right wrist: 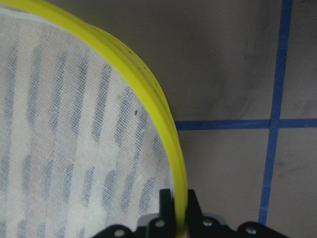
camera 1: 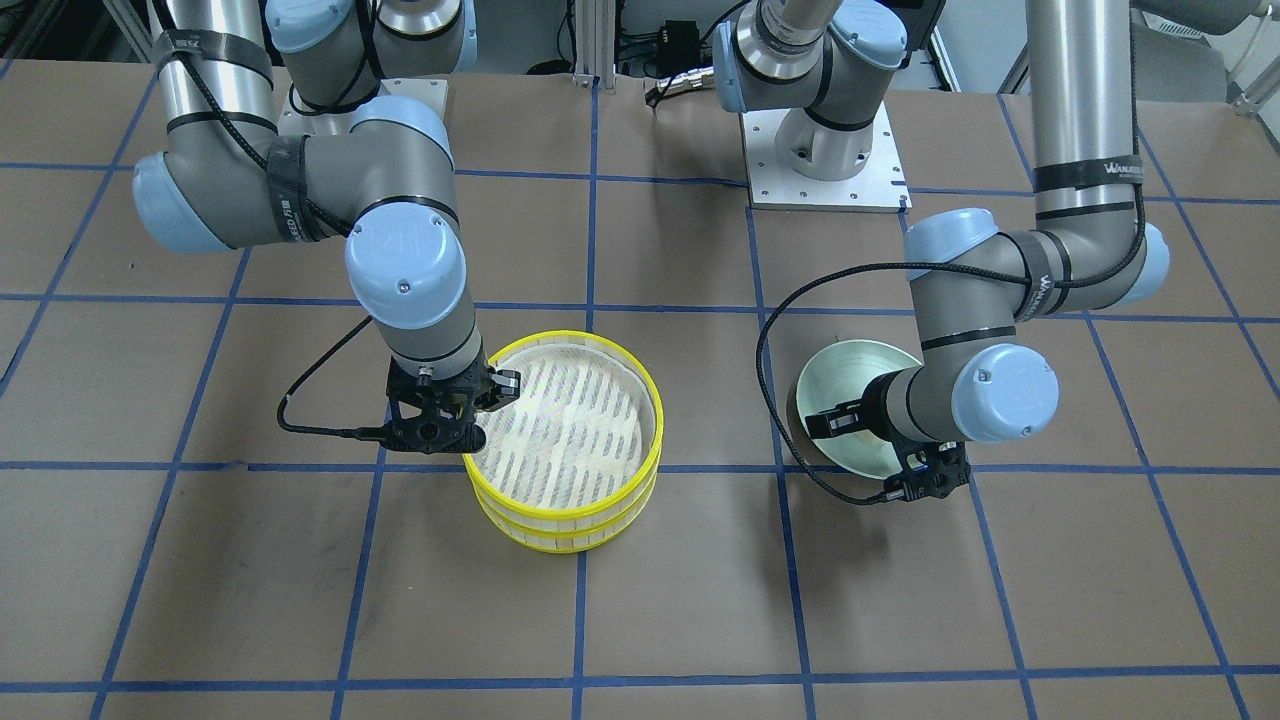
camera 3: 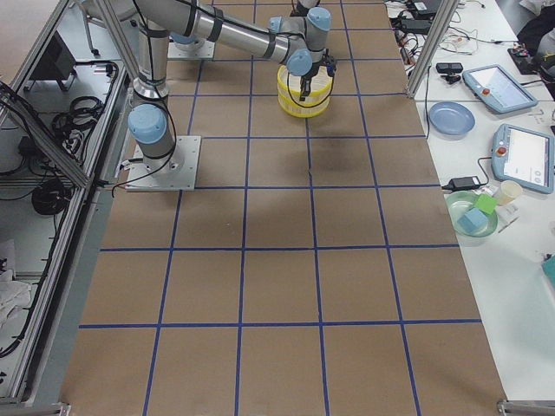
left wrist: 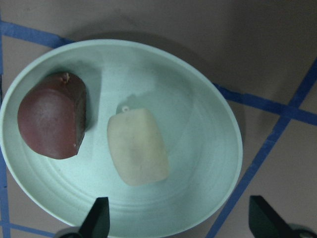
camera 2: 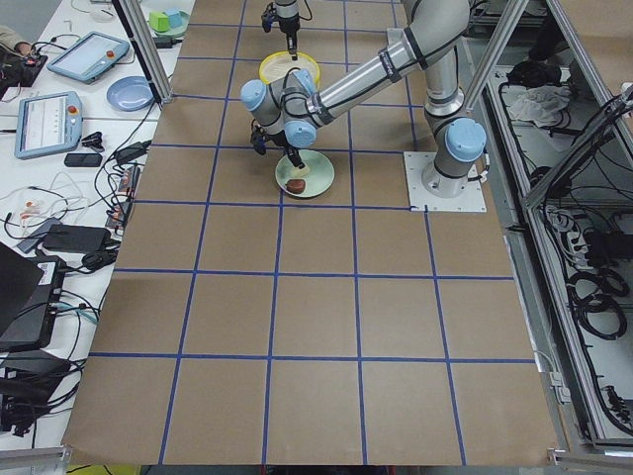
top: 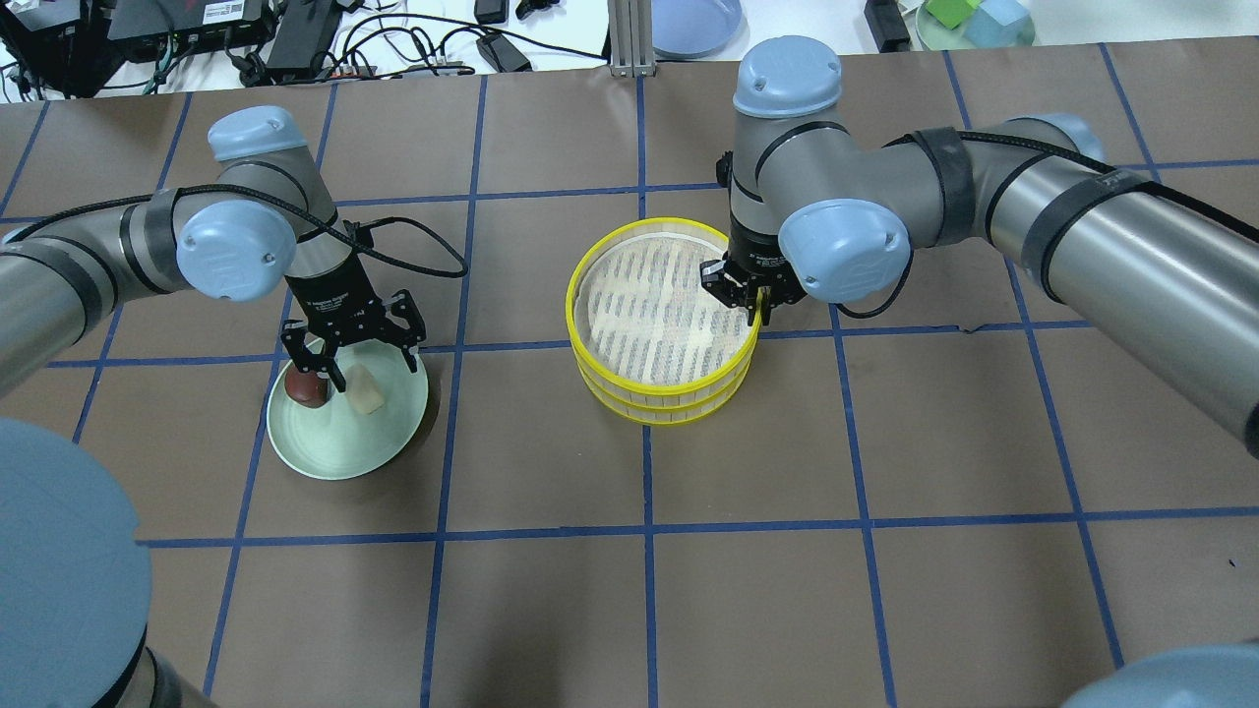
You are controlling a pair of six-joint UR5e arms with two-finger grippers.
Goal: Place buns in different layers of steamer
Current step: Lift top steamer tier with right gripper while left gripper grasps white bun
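Two round steamer layers stacked mid-desk: upper steamer layer [top: 569,305] on lower steamer layer [top: 665,414], glossy yellow rims, pale slatted walls, white mesh floor with dark slat stripes showing through, no bun inside. Right gripper [right wrist: 180,208] pinches the upper rim, one finger inside and one outside, seen clearly from the right wrist. Left gripper [left wrist: 179,220] hangs over the smooth pale green plate [left wrist: 208,139], spread wide, holding nothing. On the plate: dark reddish-brown bun [left wrist: 52,121], domed with a flat face, and just beside it the cream bun [left wrist: 138,146], a rounded pillow block. Front-facing view hides both buns behind the arm. Desk [top: 885,442] is matte brown with a blue tape grid. White lettering on the black arm straps [camera 1: 1085,170] is not readable
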